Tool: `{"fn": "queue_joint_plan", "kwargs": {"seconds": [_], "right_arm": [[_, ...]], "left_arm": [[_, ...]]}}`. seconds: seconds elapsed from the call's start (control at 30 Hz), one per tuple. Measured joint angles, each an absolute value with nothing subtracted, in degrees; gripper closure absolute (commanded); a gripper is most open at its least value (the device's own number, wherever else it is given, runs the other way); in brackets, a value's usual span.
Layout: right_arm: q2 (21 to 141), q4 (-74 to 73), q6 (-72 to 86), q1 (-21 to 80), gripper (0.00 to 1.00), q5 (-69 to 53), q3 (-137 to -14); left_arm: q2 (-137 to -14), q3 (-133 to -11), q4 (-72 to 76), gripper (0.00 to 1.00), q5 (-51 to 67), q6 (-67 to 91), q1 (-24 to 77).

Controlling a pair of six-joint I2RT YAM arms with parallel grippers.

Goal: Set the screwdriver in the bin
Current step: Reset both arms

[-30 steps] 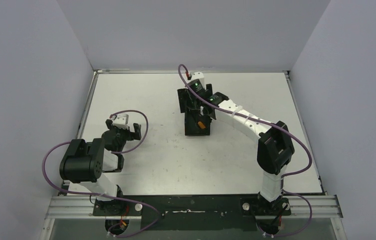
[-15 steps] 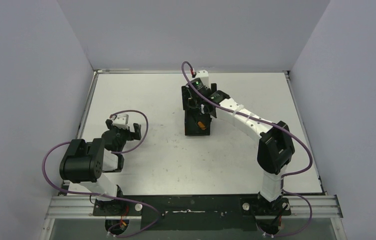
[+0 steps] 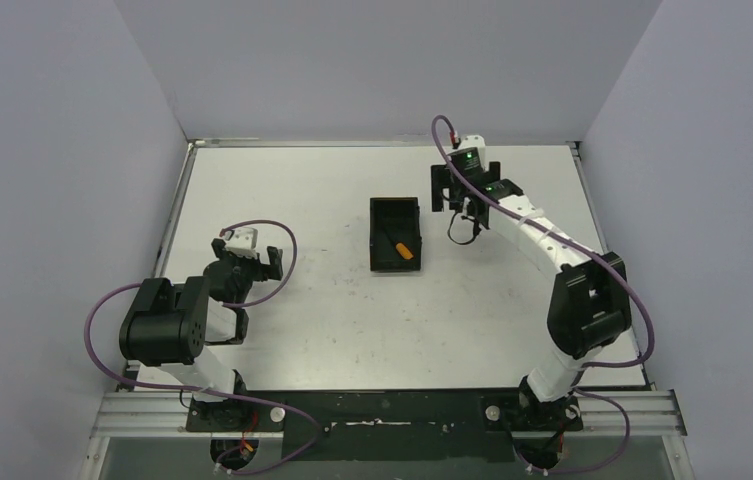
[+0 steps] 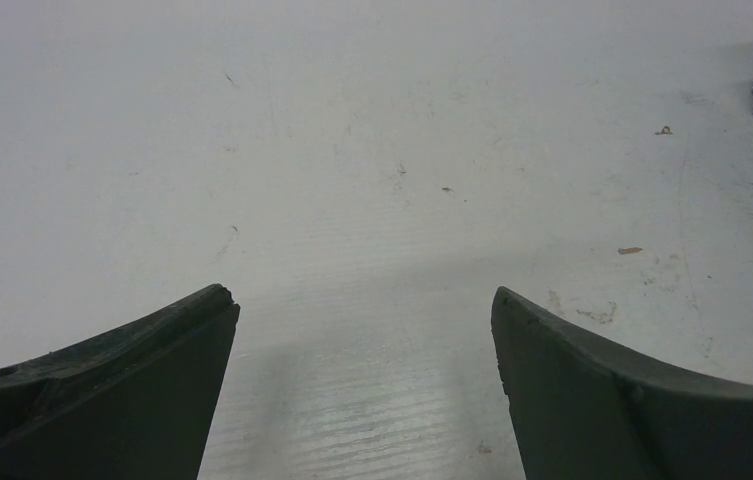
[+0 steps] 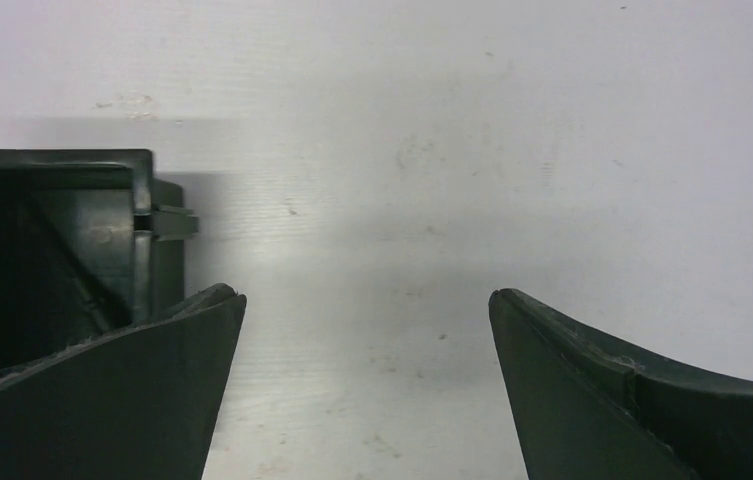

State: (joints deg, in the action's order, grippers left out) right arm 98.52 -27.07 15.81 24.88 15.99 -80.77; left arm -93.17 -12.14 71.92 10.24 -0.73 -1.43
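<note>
orange-handled screwdriver (image 3: 399,245) lies slantwise inside the black open-top bin (image 3: 395,203).

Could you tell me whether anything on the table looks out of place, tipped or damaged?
Nothing stands out. The bin sits flat and upright on the table, the screwdriver lies slantwise inside it, and nothing is spilled or broken; the table only shows faint scuff marks.

bright, even overhead light, soft shadows (wrist views blurred near the fingers)
</note>
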Motion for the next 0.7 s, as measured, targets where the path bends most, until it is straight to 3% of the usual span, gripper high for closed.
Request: {"fn": "queue_joint_plan", "kwargs": {"seconds": [0.33, 0.7], "right_arm": [[87.61, -20.23, 7.7, 9.87, 0.0, 5.85, -69.71], [84.2, -18.44, 4.86, -3.88, 0.0, -7.11, -68.97]], "left_arm": [[-93.17, -12.14, 71.92, 0.03, 10.24, -0.73, -1.43], [-93.17, -12.14, 71.92, 0.03, 10.24, -0.73, -1.43]]}}
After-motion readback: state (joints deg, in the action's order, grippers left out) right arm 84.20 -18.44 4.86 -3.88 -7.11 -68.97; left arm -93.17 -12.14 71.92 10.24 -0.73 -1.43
